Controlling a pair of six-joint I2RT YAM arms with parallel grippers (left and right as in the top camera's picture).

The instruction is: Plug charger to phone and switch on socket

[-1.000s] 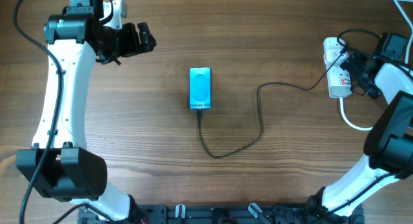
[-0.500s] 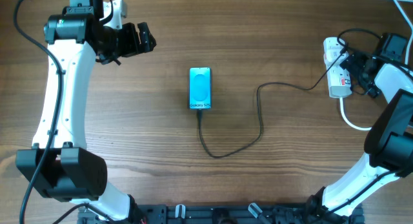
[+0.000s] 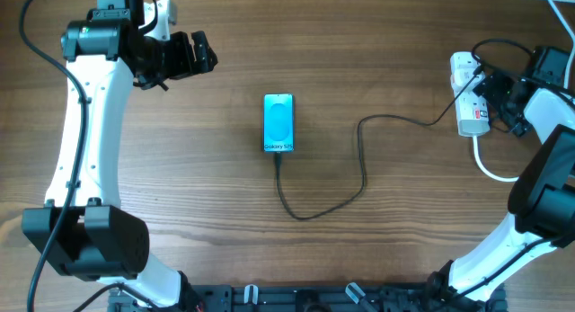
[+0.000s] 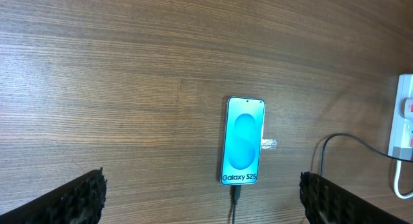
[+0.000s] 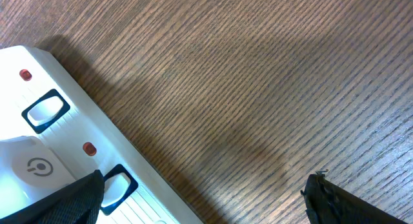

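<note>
The left arm is bent high over the counter, its gripper spread wide. The phone lies flat well ahead of it, with the charger tip at its bottom edge. The right arm reaches outward. Its gripper is also spread, over the socket, with one finger just beside a switch.

Matt wood-grain table; glossy white plastic socket; glassy phone.

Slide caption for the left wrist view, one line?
Lit phone on the table, charger at its bottom edge, socket at frame right.
</note>
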